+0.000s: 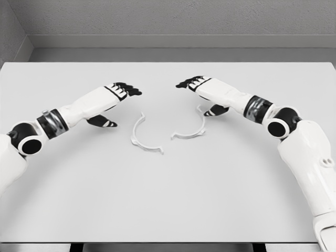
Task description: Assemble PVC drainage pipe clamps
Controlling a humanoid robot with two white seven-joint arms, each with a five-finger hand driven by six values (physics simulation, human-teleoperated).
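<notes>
Two white half-clamps lie apart on the grey worktop point(168, 199).
Left half-clamp point(140, 137), right half-clamp point(193, 130); left hand point(119, 97) and right hand point(202, 90) hover released, grasping nothing.

The right thumb tip is beside one end of the clamp half point(190, 131) beneath it. The left arm runs off the left picture edge, the right arm off the lower right corner, and the worktop point(168, 199) is cut at its sides.

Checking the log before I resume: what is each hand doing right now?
Left hand: open, holding nothing, beside the left white curved plastic clamp half.
Right hand: open, holding nothing, over the right white curved plastic clamp half.
</notes>
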